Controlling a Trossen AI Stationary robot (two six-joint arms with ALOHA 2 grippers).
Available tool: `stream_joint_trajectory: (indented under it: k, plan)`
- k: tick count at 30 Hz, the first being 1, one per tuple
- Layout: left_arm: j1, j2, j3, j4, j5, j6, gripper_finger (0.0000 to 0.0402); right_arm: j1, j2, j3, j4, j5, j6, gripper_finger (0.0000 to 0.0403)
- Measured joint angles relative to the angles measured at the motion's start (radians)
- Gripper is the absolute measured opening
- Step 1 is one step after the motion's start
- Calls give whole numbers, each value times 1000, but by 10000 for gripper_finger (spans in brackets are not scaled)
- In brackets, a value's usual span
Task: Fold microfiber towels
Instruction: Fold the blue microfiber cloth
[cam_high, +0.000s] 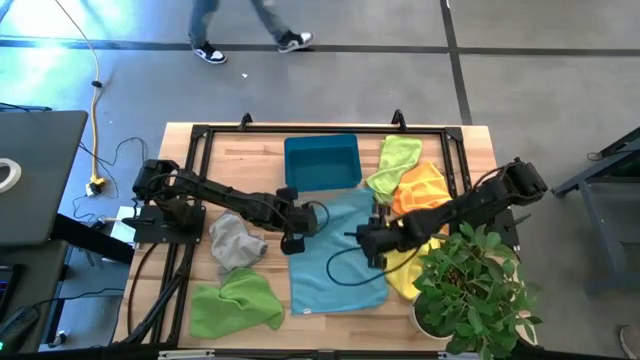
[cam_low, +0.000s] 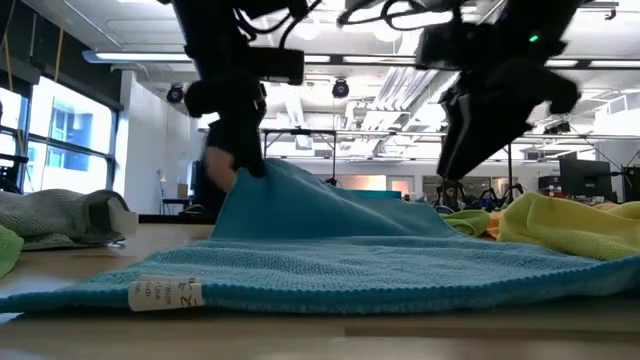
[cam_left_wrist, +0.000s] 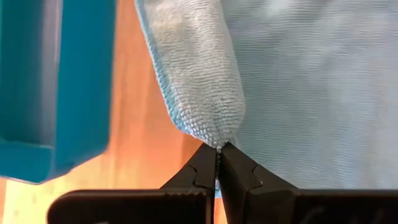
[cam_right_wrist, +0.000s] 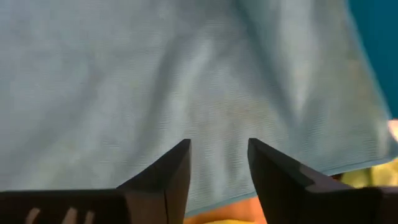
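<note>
The left gripper (cam_left_wrist: 218, 163) is clenched on a lifted corner of the light blue square microfiber towel (cam_high: 335, 255), which is spread at the middle of the wooden table (cam_high: 265, 155). The right gripper (cam_right_wrist: 219, 163) hovers over the towel's opposite edge with its fingers parted, holding nothing. Just beyond the towel sits the rigid teal plastic bin (cam_high: 322, 162). Grey (cam_high: 236, 240) and lime green (cam_high: 237, 305) cloths crowd one side, orange (cam_high: 420, 187) and yellow (cam_low: 570, 222) ones the other.

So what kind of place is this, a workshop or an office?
Probably a robotics lab in an open, office-like hall. A wooden table carries two robot arms working on a light blue towel, cables trail over the concrete floor, and exposed ceiling ducts and desks with monitors show behind.
</note>
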Motion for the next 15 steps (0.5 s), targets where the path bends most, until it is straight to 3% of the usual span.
stream_joint_trajectory:
  k: [9,15]
  plan:
    - [-69,0,0,1,0,-59,1,-181,0,0,-4,-85,-324,173]
    - [-106,0,0,34,65,-87,1,-322,0,0,26,-236,-439,172]
